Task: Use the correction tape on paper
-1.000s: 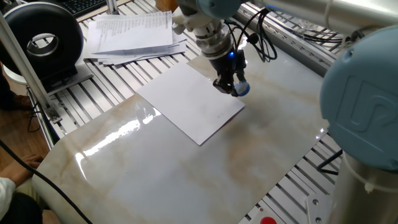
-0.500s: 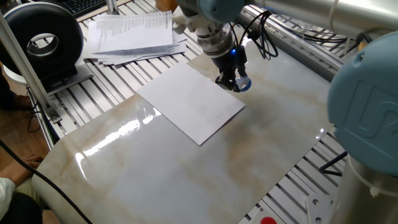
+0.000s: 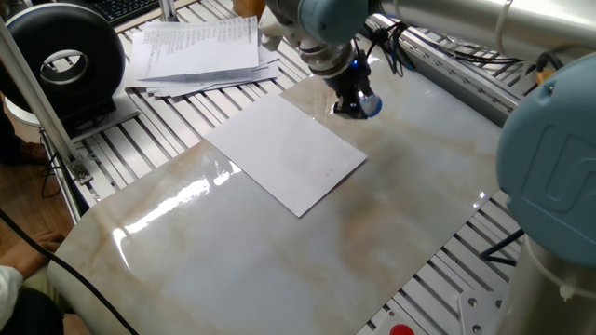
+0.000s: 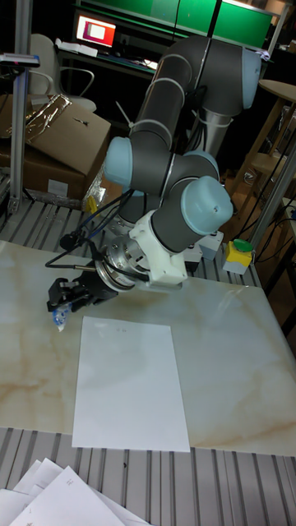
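Blue-and-clear correction tape (image 3: pixel 366 107) sits clamped between the fingers (image 3: pixel 355 105), tip down, raised off the bench (image 3: pixel 279 261). Paper (image 3: pixel 284 152) lies flat just beside the fingers. Dispenser probably light, rigid, slick; grip the flat sides.

Bright overhead light, glare on marble table (image 3: pixel 177 200), sharp focus

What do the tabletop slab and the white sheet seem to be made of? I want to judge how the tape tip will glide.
The tabletop slab looks like polished marble or a marble-look laminate: beige veining and bright glare streaks. The white sheet looks like plain matte paper, thin and flat, without shine. The correction tape in the gripper looks like blue and clear plastic.
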Motion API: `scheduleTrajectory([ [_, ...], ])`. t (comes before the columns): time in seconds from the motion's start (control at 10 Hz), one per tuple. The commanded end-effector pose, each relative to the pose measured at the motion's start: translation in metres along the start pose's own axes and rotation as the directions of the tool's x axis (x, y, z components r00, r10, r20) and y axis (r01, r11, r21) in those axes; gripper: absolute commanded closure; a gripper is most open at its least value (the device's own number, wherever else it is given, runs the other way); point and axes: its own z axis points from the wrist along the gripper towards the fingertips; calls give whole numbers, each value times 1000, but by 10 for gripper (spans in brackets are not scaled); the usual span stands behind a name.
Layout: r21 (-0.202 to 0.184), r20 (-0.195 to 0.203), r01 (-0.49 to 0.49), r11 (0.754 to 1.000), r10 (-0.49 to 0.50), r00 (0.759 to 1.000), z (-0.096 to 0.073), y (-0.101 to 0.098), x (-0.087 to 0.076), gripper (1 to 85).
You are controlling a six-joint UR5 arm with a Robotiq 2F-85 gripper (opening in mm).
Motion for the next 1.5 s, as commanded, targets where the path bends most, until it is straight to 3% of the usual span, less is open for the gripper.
scheduleTrajectory([
  [0.0,78,-3,73,994,-73,997,-1,-22,0,840],
  [0.2,94,10,91,991,-93,996,-1,-26,-4,840],
  [0.3,123,12,98,988,-100,995,-2,-33,-5,840],
  [0.7,169,-34,128,977,-124,992,-4,-46,4,840],
  [1.4,152,-27,127,980,-125,992,-3,-40,2,840],
])
